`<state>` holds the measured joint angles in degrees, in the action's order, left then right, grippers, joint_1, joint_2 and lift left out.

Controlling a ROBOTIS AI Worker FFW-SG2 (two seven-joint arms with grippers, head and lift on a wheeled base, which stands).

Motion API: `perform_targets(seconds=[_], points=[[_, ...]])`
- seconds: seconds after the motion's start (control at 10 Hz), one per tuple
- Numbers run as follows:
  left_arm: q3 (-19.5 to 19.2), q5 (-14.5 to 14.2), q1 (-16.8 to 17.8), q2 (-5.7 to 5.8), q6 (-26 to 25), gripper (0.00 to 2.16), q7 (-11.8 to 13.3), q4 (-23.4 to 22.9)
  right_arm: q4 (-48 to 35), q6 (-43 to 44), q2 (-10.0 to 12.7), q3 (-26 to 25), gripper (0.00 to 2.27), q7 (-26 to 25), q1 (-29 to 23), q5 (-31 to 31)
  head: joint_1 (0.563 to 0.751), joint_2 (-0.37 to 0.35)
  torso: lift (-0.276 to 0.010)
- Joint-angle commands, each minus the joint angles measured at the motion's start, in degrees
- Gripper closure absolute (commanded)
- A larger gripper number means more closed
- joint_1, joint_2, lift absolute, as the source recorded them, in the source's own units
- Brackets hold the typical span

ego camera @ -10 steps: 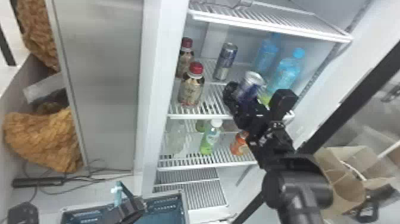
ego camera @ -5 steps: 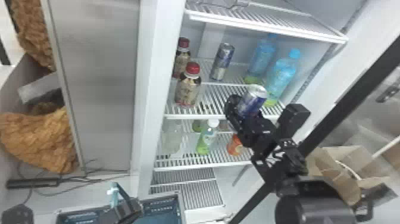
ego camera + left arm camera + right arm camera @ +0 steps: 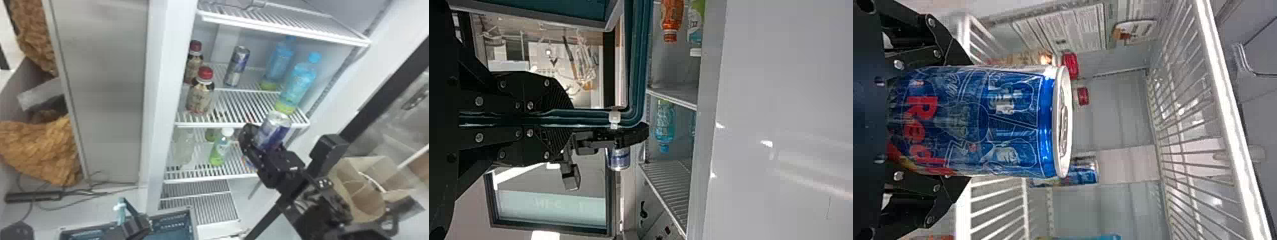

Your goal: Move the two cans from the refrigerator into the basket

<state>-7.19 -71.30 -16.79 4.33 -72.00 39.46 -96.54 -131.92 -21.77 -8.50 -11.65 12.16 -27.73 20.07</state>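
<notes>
Presently, the right gripper (image 3: 255, 137) clasps one shiny, cylindrical can (image 3: 274, 131) before the ribbed wire shelf (image 3: 252, 105), where the second can (image 3: 237, 67) stands upright. The left gripper (image 3: 135, 224) clenches the smooth, bent handle (image 3: 120, 211) of the blue basket (image 3: 193, 223).

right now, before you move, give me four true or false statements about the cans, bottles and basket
The right gripper holds a blue and silver metal can. True.
The second blue and silver can lies on its side. False: it stands upright on a white wire shelf.
Two red-capped bottles stand on that shelf. True.
The held can is in the teal plastic basket. False: it is up by the shelf.
</notes>
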Motion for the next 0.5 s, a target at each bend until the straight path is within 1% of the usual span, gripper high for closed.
perform_targets(seconds=[0.0, 0.4], points=[[0.0, 0.0, -0.1, -0.02, 0.0, 1.19, 0.0, 0.0, -2.7, -2.3, 0.5, 0.1, 1.25, 0.1, -3.3, 0.9, 0.695, -0.348, -0.031], [-0.1, 0.0, -0.2, -0.11, 0.0, 1.19, 0.0, 0.0, -5.4, -6.9, 0.9, 2.5, 1.25, 2.7, -7.8, 3.5, 0.695, -0.319, -0.031]])
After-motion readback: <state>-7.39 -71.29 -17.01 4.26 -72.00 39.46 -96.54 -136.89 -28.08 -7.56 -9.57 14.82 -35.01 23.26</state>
